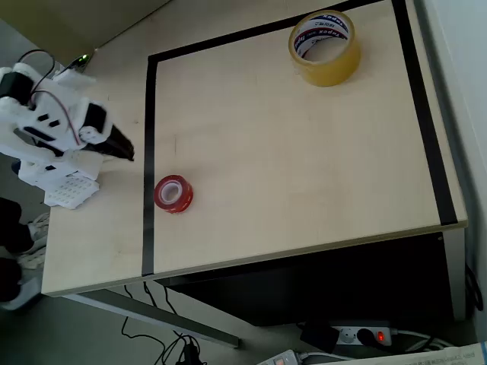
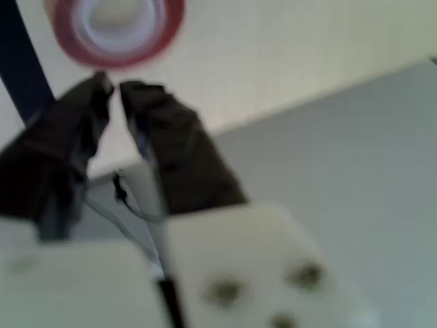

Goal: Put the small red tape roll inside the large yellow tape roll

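Sitting at the left edge of the table [image 1: 251, 152] in the overhead view — gripper [image 1: 128, 152] nearly closed, holding nothing. Lying flat just inside the black tape border [image 1: 149, 152], the small red tape roll [image 1: 173, 194]; resting far off at the top right, the large yellow tape roll [image 1: 325, 47]. Judging the reach step as barely begun — calling next for opening the jaws and lowering over the red ring, seen blurred just beyond the fingertips [image 2: 102, 85] in the wrist view.

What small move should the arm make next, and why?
Probably open the claw and move it forward over the red tape roll. In the wrist view its tips are nearly together, holding nothing, just short of that roll. The yellow tape roll lies far across the table, so grasping comes first.
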You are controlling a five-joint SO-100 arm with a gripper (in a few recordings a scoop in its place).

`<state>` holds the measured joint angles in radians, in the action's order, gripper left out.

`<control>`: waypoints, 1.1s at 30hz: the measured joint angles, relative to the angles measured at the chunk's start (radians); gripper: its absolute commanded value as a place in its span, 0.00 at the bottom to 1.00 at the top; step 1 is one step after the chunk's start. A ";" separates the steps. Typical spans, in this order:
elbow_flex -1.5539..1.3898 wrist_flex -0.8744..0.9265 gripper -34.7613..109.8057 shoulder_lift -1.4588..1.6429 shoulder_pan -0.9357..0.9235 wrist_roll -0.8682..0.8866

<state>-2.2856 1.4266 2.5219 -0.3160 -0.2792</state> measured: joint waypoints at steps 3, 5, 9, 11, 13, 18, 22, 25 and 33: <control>-0.058 -0.020 0.24 0.023 -0.109 -0.170; -0.137 -0.046 0.24 0.044 -0.146 -0.212; -0.264 -0.075 0.25 0.129 -0.132 -0.212; -0.311 -0.075 0.26 0.161 -0.087 -0.212; -0.347 -0.086 0.27 0.186 -0.081 -0.212; -0.359 -0.087 0.32 0.230 -0.146 -0.212; -0.359 -0.087 0.35 0.236 -0.241 -0.212; -0.360 -0.087 0.35 0.202 -0.313 -0.212; -0.413 -0.166 0.37 0.044 -0.279 -0.212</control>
<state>-2.6983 1.2609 2.5663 -0.5952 -0.4909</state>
